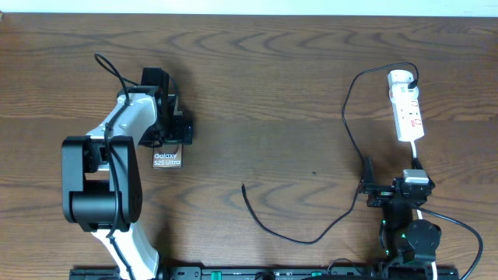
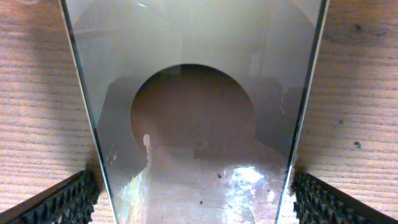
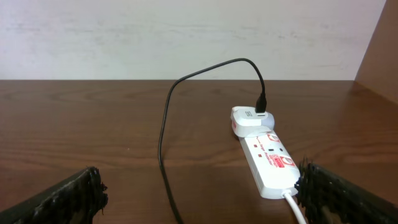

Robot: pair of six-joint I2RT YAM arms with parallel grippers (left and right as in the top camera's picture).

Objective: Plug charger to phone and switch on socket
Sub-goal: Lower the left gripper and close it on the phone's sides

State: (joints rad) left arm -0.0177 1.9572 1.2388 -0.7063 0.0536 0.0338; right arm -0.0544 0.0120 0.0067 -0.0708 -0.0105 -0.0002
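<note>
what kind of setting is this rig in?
Most likely a robotics lab bench: a bare wood table against a plain white wall, a left arm and right arm based at its near edge, and staged props, a phone, a power strip and a charger cable.

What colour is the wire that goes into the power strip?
Black. The charger cable shows best in the right wrist view, arching above the white power strip.

Black charger (image 3: 163,124), white socket (image 1: 408,109) (red marks), dark phone (image 1: 166,160) with white lettering, brown wood-grain table (image 1: 272,78).
</note>
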